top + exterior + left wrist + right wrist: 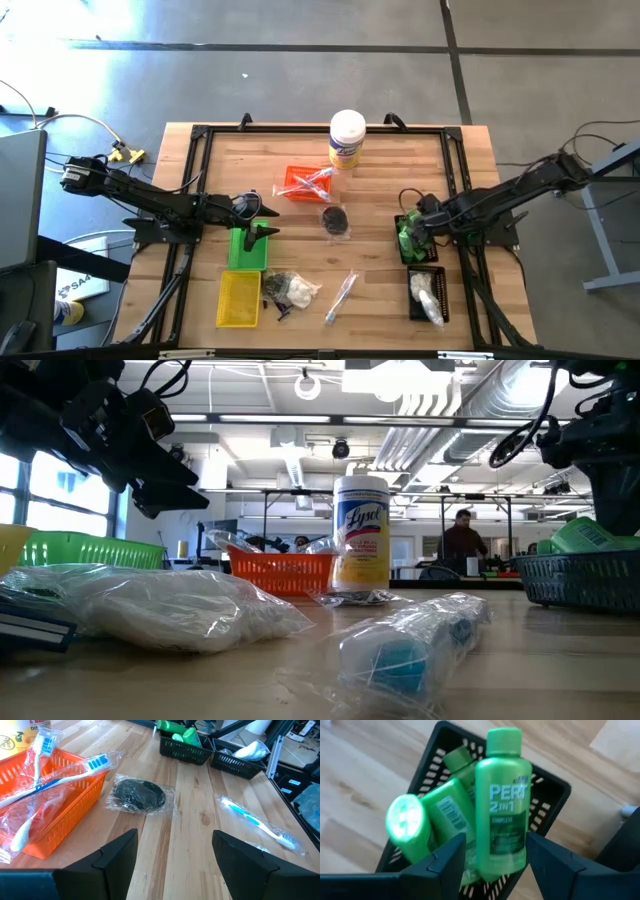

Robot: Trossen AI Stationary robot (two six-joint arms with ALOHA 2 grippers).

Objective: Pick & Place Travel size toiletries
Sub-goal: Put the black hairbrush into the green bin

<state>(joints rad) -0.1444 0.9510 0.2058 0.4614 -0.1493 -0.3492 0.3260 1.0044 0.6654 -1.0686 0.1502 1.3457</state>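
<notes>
My right gripper points down over a black mesh tray at the table's right. Its fingers stand open on either side of a green Pert bottle, which lies on two other green bottles in that tray. My left gripper waits open and holds nothing, above the green tray. Wrapped toothbrushes lie in the orange tray. A bagged black piece, a bag of white fluff and one wrapped toothbrush lie on the wood. My right gripper's fingers flank the bottom end of the Pert bottle from above. A gap shows beside one finger. Whether the other finger touches the bottle, I cannot tell. The bottle rests on the other bottles in the tray.
A white Lysol canister stands at the far middle. A yellow tray sits near the front left. A second black tray at the front right holds a white bag. A black frame borders the table.
</notes>
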